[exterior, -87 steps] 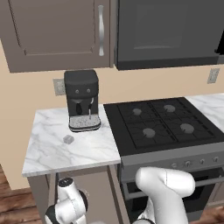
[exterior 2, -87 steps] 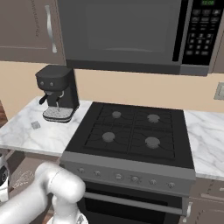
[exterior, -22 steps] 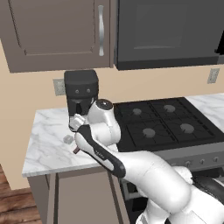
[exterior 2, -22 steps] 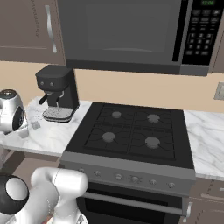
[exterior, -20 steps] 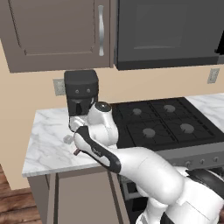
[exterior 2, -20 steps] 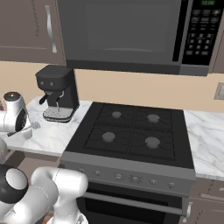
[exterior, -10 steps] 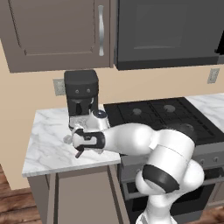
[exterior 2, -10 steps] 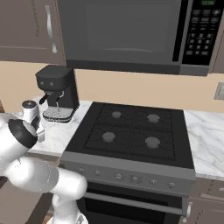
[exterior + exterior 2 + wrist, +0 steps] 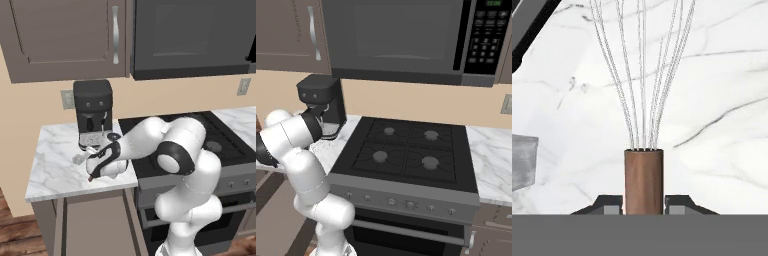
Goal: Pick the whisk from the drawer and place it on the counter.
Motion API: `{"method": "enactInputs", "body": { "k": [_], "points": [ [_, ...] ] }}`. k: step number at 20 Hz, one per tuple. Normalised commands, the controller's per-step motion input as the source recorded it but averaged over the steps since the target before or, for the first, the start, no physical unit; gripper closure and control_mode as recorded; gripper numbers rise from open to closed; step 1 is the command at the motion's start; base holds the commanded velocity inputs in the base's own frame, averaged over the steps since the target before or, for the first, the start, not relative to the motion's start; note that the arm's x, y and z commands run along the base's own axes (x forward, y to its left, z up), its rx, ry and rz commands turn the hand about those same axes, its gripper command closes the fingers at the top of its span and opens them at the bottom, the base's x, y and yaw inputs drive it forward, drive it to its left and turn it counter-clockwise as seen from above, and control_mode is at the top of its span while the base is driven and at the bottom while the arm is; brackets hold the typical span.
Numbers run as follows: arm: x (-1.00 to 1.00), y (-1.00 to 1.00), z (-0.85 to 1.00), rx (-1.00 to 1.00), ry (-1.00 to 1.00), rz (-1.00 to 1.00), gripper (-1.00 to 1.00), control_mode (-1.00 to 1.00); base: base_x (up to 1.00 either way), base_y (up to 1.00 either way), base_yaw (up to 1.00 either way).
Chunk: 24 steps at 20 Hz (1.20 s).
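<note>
The jaws sit low in the hand view, pressed against either side of the brown handle of the whisk (image 9: 643,150), so the gripper (image 9: 643,204) is holding it narrow and firm. From there the thin silvery wires fan upward through the centre of the frame, spreading toward the top edge, with the white veined counter (image 9: 722,100) close behind them. A small grey lump (image 9: 522,160) shows at the left edge, and the black foot of the coffee machine (image 9: 527,30) cuts across the upper left corner.

In the left base view the gripper (image 9: 100,167) hangs just over the counter (image 9: 50,170) at centre left, in front of the coffee machine (image 9: 93,112); a bit of the dark handle pokes out below it.

The step in hand looks like the set-down. Done well, it means lowering until the whisk rests on the marble before parting the jaws, keeping off the grey lump and the counter's front edge so the light, round-headed whisk cannot roll away.
</note>
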Motion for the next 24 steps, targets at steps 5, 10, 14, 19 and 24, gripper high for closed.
{"method": "enactInputs", "body": {
  "k": [5, 10, 14, 19, 24],
  "points": [
    [0.12, 0.0, -0.1, 0.0, 0.0, 0.0, -1.0, -1.0, 0.0, 0.0, 0.0],
    [0.08, -0.01, 0.07, 0.0, -0.05, 0.0, -1.0, -1.0, 0.0, 0.0, 0.0],
    [-0.23, -0.14, 0.65, 0.03, -0.18, 0.03, -1.0, -1.0, 0.0, 0.0, 0.0],
    [-0.49, -0.29, 0.97, 0.03, -0.23, 0.07, -1.0, -1.0, 0.0, 0.0, 0.0],
    [-0.83, -0.48, 1.0, 0.01, -0.22, 0.04, -1.0, -1.0, 0.0, 0.0, 0.0]
  ]
}}
